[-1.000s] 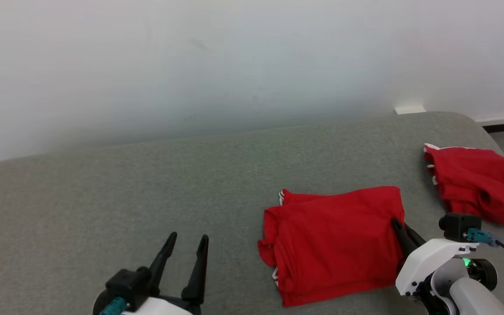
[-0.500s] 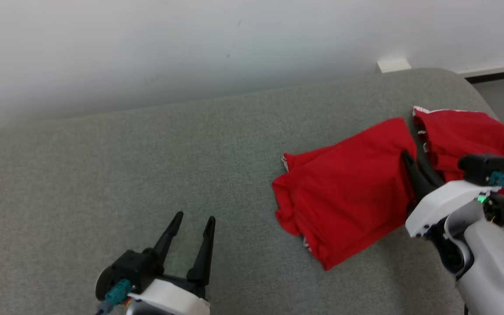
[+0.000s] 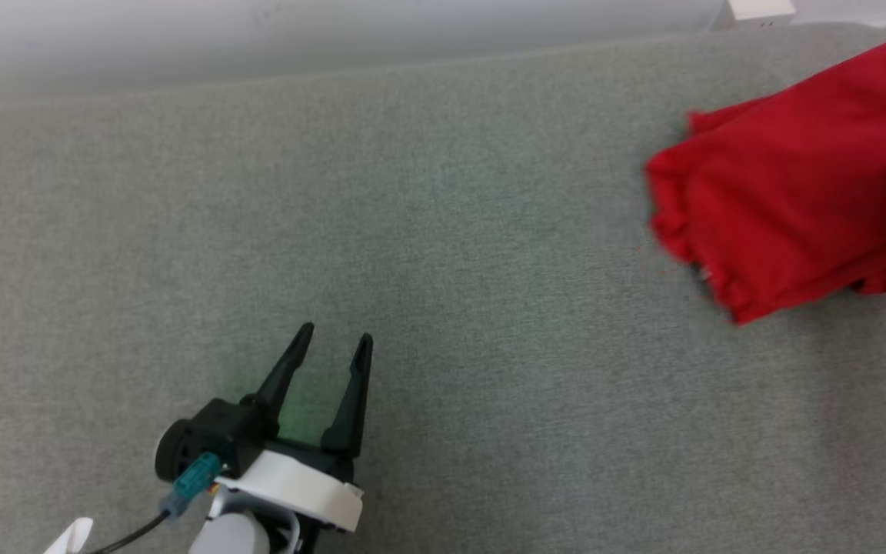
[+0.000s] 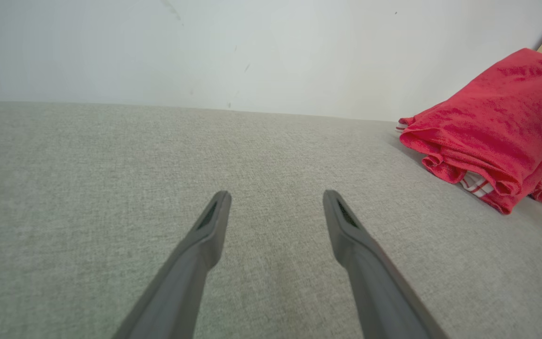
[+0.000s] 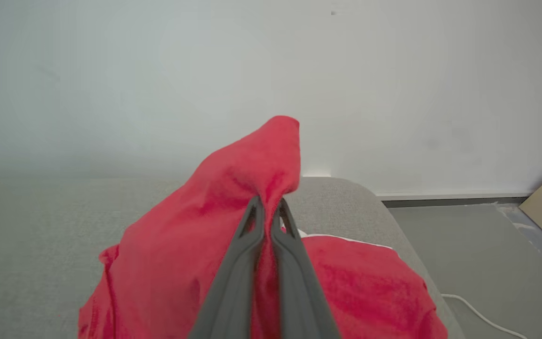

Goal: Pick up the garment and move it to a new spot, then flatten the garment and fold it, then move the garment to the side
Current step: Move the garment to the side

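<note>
Red garment (image 3: pixel 789 177), long axis tilted, upper end in right pincer (image 5: pixel 267 203)

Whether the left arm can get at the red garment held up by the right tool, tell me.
Probably yes: the left tool is open, and only bare grey cushion lies between it and the garment, which the right tool pinches off to its right.
</note>
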`<state>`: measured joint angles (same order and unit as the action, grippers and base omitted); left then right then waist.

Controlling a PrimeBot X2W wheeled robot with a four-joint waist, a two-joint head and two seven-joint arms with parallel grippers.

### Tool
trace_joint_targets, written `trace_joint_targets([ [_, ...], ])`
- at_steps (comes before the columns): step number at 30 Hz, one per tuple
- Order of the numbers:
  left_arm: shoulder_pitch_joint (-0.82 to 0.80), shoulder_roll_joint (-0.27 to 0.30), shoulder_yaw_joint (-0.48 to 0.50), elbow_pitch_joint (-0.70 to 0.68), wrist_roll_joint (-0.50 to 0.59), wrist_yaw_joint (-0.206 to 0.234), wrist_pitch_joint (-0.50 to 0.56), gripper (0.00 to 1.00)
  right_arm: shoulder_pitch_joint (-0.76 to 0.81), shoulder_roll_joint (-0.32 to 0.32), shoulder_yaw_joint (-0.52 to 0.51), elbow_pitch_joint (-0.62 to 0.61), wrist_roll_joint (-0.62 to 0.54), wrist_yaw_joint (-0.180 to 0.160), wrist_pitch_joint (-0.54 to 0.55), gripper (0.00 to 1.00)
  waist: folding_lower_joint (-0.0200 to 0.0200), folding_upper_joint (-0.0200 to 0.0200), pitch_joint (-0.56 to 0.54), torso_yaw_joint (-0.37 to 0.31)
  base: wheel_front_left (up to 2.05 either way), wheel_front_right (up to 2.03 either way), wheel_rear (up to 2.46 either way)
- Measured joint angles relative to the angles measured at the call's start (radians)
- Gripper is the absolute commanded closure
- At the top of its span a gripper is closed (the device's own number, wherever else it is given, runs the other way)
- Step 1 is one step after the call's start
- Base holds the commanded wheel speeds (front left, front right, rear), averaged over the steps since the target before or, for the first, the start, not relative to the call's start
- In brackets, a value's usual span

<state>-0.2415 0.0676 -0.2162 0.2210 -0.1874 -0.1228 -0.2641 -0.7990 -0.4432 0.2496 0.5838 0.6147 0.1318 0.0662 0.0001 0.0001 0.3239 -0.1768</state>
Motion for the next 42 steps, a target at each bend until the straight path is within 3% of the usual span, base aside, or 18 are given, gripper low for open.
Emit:
trace_joint_targets([
  [8,-0.038,0.006,0.005,-0.013,0.005,-0.001,0.000,0.00,-0.021,-0.121,-0.109,0.010,-0.074,0.000,0.101,1.00,0.0000,0.0000,0.071,0.035,0.00,0.00,0.00],
  [17,-0.063,0.013,0.009,-0.024,0.012,-0.002,0.000,0.00,-0.056,-0.149,-0.129,0.191,-0.157,0.000,0.101,1.00,-0.0001,0.0000,0.120,0.058,0.00,0.00,0.00],
  [19,-0.065,0.014,0.009,-0.024,0.013,-0.003,0.000,0.00,-0.079,-0.147,-0.120,0.239,-0.175,0.000,0.067,0.53,-0.0001,0.0000,0.124,0.059,0.00,0.00,0.00],
  [20,-0.068,0.014,0.007,-0.024,0.013,-0.003,0.000,0.00,-0.088,-0.148,-0.115,0.265,-0.191,0.000,0.057,0.09,-0.0001,-0.0001,0.125,0.060,0.00,0.00,0.00],
  [21,-0.070,0.014,0.007,-0.023,0.013,-0.003,0.000,0.00,-0.093,-0.147,-0.114,0.291,-0.201,0.000,0.041,0.00,-0.0001,-0.0001,0.124,0.061,0.00,0.00,0.00],
  [27,-0.072,0.013,0.006,-0.007,0.012,-0.004,0.000,0.00,-0.130,-0.137,-0.155,0.413,-0.264,0.000,-0.106,0.00,-0.0001,0.0000,0.099,0.068,0.00,0.00,0.00],
  [31,-0.049,0.009,0.010,-0.001,0.000,-0.004,0.000,0.00,-0.133,-0.114,-0.164,0.410,-0.261,0.000,-0.242,0.00,-0.0001,0.0000,0.049,0.071,0.00,0.00,0.00],
  [36,-0.004,0.007,0.066,-0.001,-0.018,0.004,0.000,0.00,-0.097,-0.062,-0.116,0.289,-0.215,0.000,-0.306,0.00,-0.0001,-0.0001,-0.039,0.070,0.00,0.00,0.00],
  [42,0.032,0.007,0.124,-0.008,-0.031,0.009,0.000,0.00,0.032,-0.049,-0.048,0.080,-0.143,0.000,-0.322,0.00,-0.0001,0.0000,-0.156,0.070,0.00,0.00,0.00],
])
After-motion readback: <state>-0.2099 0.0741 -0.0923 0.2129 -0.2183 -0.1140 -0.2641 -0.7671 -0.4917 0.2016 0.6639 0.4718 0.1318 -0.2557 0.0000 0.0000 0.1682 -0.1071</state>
